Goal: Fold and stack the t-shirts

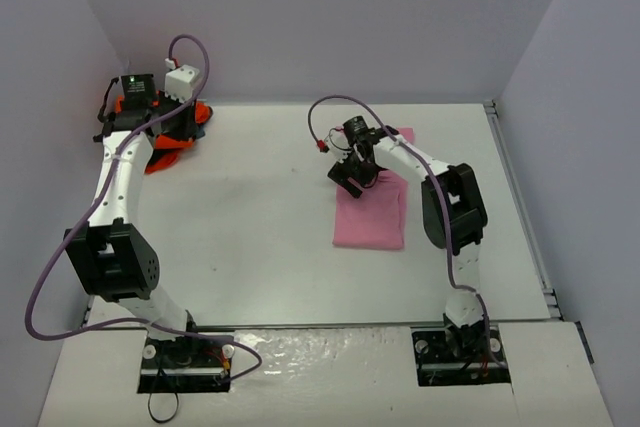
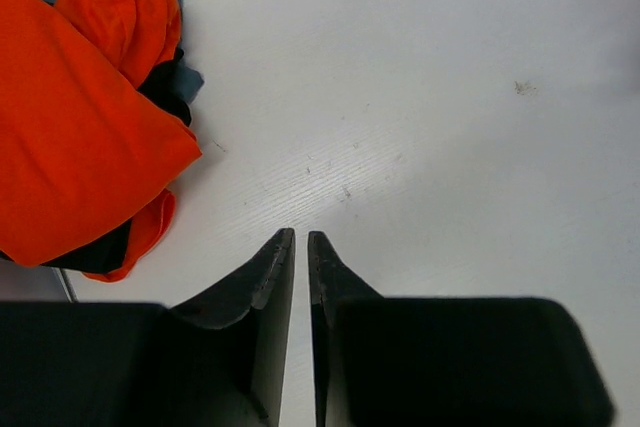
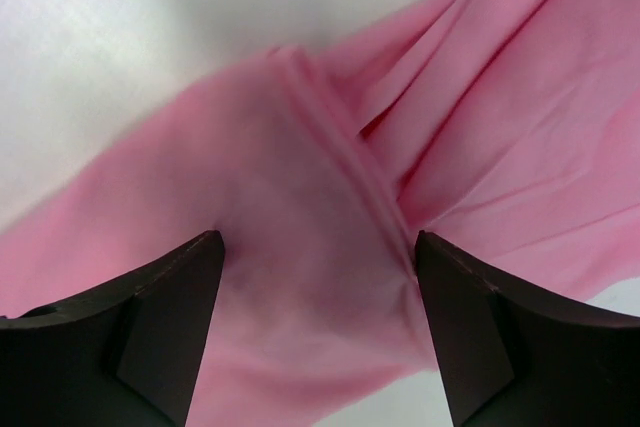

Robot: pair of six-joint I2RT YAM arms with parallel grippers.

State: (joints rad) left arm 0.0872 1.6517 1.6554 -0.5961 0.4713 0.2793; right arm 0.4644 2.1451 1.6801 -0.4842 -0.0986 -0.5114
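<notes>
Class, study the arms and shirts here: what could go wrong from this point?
1. The open right gripper straddles a raised fold of the pink shirt; closing may pinch several layers and spoil the fold.
2. The orange shirt lies tangled with the dark shirt; the left gripper, nearly shut and now high above the table, may drag both if it later grasps one.

White arms (image 1: 115, 182) w/ black joints (image 1: 110, 262), purple cables (image 1: 45, 287), black tools (image 2: 301, 237) (image 3: 318, 239).
</notes>
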